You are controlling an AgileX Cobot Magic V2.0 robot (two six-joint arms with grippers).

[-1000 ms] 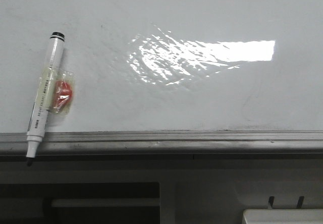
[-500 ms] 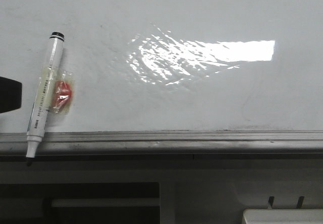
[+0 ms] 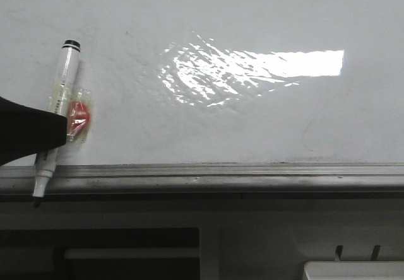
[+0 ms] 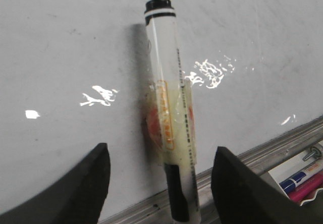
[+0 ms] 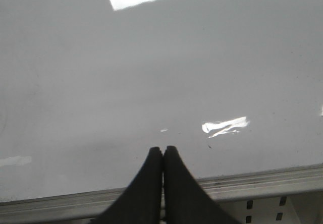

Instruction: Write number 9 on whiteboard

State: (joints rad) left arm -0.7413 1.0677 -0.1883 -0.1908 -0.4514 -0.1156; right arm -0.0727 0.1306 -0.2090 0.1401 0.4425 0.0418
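The whiteboard (image 3: 252,122) fills the front view, glossy, with a glare patch and a grey ledge (image 3: 208,178) below. No number 9 shows on it. A white marker pen (image 3: 60,84) with a red taped piece hangs on the board at the left, tip over the ledge. My left gripper (image 3: 60,132) enters from the left and covers the pen's lower barrel. In the left wrist view the gripper (image 4: 160,171) is open, one black finger on each side of the pen (image 4: 169,103), not touching it. My right gripper (image 5: 162,151) is shut and empty before the bare board (image 5: 161,67).
Coloured markers (image 4: 303,176) lie below the ledge at the edge of the left wrist view. A white box corner (image 3: 353,270) sits at the lower right of the front view, below the ledge.
My left gripper has come in from the left edge of the front view and now overlaps the pen's lower barrel. The pen and board have not moved.
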